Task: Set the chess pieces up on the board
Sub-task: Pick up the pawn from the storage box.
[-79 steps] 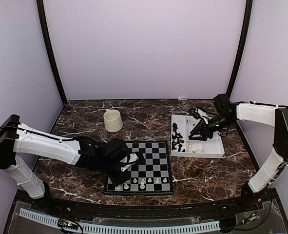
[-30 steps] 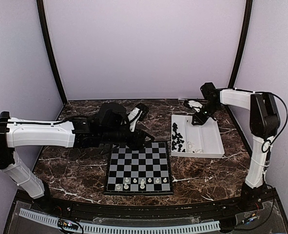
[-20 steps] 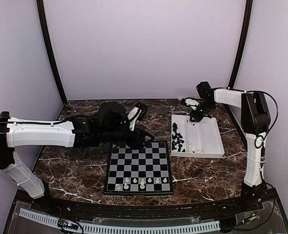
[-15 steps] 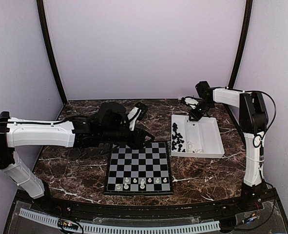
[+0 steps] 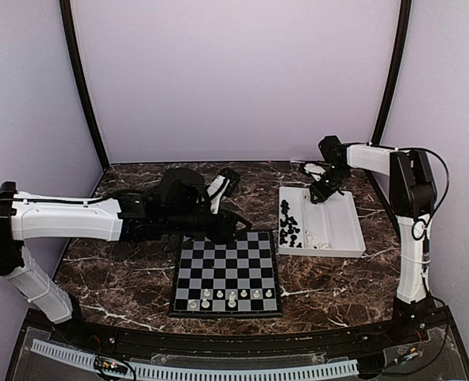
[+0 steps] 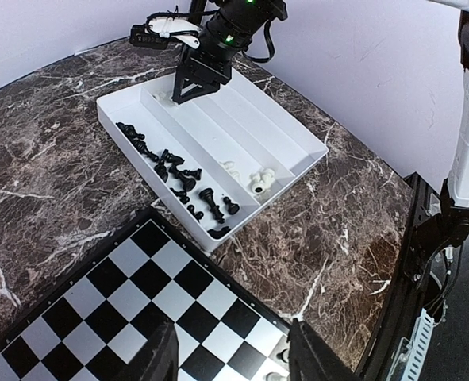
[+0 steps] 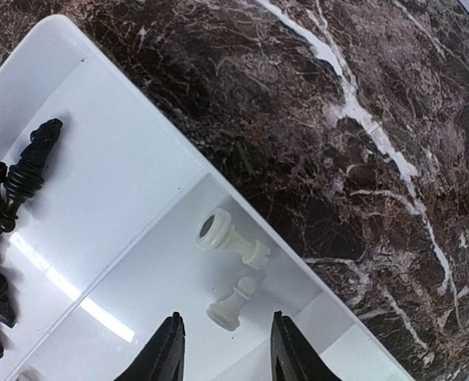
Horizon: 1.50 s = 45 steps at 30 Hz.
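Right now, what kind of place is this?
Probably a lab robot test cell, not a home: plain lilac enclosure walls, a marble-look tabletop, a left arm and right arm bolted at its near edge, plus a chessboard and white tray.

The table top (image 5: 123,270) looked like polished dark brown stone with white veins, smooth and faintly shiny. The board (image 6: 131,294) was flat and smooth, its black and light-grey checks carrying a low sheen. The tray (image 7: 115,159) was white moulded plastic, glossy enough to show bright streaks of reflected light on its floor. The black chess pieces (image 6: 188,176) in it were shiny plastic with small highlights; the white chess pieces (image 7: 232,238) were creamy plastic, slightly less glossy. The left arm (image 5: 67,221) wore smooth white plastic shells over matt black joints. The fingers of the right gripper (image 7: 226,319) were matt black. The far wall (image 5: 234,79) was plain and matt.
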Each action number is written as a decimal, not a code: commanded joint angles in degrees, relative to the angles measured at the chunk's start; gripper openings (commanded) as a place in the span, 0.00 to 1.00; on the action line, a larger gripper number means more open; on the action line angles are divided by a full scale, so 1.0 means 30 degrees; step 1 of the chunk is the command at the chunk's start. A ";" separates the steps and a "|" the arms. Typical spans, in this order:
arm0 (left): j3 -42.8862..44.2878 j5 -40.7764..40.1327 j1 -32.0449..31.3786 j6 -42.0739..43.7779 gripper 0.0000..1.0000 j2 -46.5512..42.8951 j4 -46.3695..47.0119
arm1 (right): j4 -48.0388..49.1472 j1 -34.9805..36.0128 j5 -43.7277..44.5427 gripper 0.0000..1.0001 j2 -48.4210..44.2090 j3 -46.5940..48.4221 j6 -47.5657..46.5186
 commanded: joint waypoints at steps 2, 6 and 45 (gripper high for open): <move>-0.0390 0.0195 -0.0011 -0.0152 0.50 -0.0492 0.0443 | -0.0853 -0.0060 0.0035 0.36 0.0856 0.0780 0.0938; -0.0579 0.0082 -0.0010 -0.0193 0.50 -0.0589 0.0581 | -0.0982 -0.0061 0.0223 0.35 0.1186 0.0919 0.1347; 0.1124 0.3557 0.0982 -0.0913 0.49 0.1570 0.2867 | -0.4165 0.0193 -1.4377 0.09 -0.8178 -0.5599 -0.4309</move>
